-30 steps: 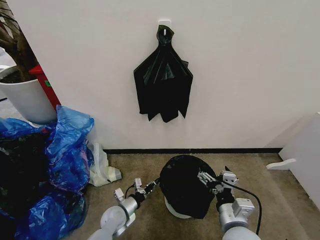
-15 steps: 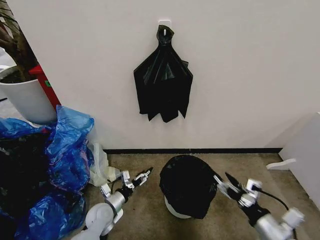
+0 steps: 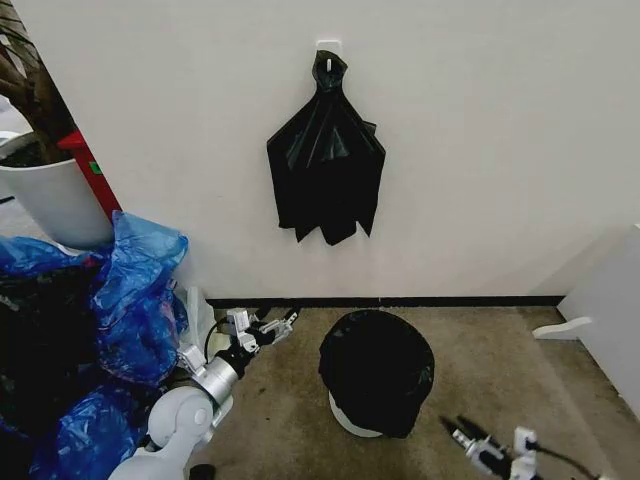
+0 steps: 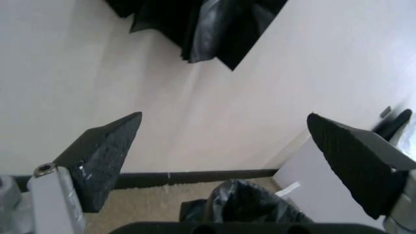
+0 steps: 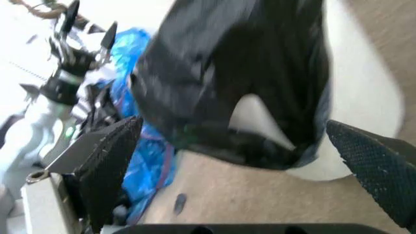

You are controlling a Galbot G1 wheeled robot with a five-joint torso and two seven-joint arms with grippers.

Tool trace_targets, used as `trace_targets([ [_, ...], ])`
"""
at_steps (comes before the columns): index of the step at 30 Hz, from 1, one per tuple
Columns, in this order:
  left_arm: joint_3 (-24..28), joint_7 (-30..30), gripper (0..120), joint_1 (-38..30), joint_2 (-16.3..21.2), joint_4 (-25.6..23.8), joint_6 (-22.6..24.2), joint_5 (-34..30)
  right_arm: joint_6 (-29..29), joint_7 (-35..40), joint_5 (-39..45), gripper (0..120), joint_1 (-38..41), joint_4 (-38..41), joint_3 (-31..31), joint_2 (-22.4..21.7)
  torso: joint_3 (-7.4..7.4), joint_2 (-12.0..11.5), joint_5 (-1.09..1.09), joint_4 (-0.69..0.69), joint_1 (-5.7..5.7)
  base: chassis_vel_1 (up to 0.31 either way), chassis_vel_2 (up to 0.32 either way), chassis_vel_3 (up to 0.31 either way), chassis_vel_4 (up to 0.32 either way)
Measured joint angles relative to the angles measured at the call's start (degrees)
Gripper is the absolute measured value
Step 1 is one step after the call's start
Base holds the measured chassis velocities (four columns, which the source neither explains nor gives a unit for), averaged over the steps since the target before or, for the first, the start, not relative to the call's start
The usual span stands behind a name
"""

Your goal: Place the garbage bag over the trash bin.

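Garbage bag (image 3: pixel 375 368) sits draped over the trash bin (image 3: pixel 348 420) on the beige carpet near the wall's dark baseboard; black plastic covers the top and most of the sides, and a strip of the cream-white bucket shows at the lower front. Right wrist view shows the same: black bag (image 5: pixel 234 83) wrapped around the pale bin (image 5: pixel 354 112), its white side exposed below the bag's edge. Left gripper (image 3: pixel 272 326) is off to the bin's left, high over the carpet, apart from the bag, pointing toward the wall; its jaws are spread wide with nothing between them, and the left wrist view shows the two black fingers (image 4: pixel 104 156) well apart, with the wall and the bagged bin's top (image 4: pixel 247 207) beyond. Right gripper (image 3: pixel 462 432) is at the bottom edge of the head view, in front and to the right of the bin, not touching it; its fingers (image 5: pixel 107 170) are also wide apart and empty in the right wrist view, framing the bin. A fan-shaped bunch of black bags (image 3: pixel 326 170) hangs from a hook on the white wall above the bin. Crumpled blue plastic bags (image 3: pixel 135 300) pile up at left, beside a white plant pot (image 3: pixel 50 195) with a plant. A white panel (image 3: pixel 610 310) stands at the right edge.
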Motion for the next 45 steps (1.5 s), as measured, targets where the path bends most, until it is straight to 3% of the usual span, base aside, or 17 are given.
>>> trace_targets([
  [13, 0.6, -0.4, 100, 0.1, 0.3, -2.4, -0.1, 0.7, 0.7, -1.6, 1.5, 100, 5.6, -8.0, -4.5, 2.4, 0.00, 0.0, 0.00, 0.00, 0.00, 0.000, 0.000, 0.000, 0.000],
  [29, 1.8, -1.2, 100, -0.6, 0.0, -1.8, -0.1, 0.8, 1.2, 0.0, 3.4, 95, 6.8, -7.3, -6.0, 3.9, 0.00, 0.0, 0.00, -0.01, 0.00, 0.000, 0.000, 0.000, 0.000],
  [45, 2.4, -1.8, 100, -0.9, 0.1, -1.6, -0.3, 0.8, 1.9, 2.8, 2.9, 40, 7.4, -6.4, -7.1, 4.8, 0.00, 0.0, 0.00, 0.00, 0.00, 0.000, 0.000, 0.000, 0.000],
])
